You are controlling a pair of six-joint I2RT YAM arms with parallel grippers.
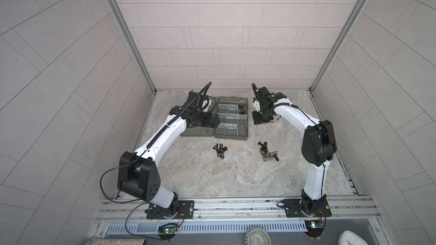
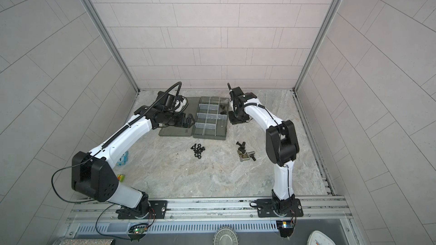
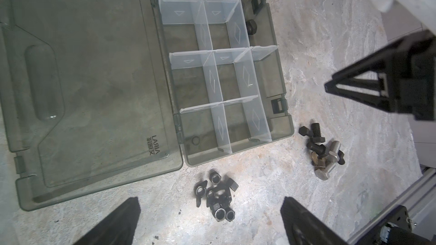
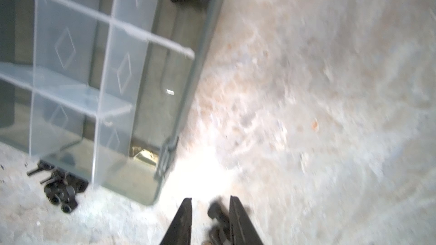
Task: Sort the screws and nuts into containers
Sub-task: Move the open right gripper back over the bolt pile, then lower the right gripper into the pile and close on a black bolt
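Left wrist view shows you the screws point(image 3: 323, 152) in a small heap on the counter point(image 3: 330, 43), just beside a corner of the containers point(image 3: 213, 83). The nuts point(image 3: 217, 196) are heaped near them, and one black screw point(image 3: 251, 27) lies inside an outer compartment. Your left pincer point(image 3: 210, 201) hangs fully open over the lid point(image 3: 82, 78) and holds nothing, while your right pincer point(image 4: 210, 199), beside the containers, shows only a narrow gap and grips nothing.

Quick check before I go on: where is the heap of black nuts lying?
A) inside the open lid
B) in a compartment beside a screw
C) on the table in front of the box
C: the nuts lie heaped on the table in front of the organizer box, touching neither it nor its lid.
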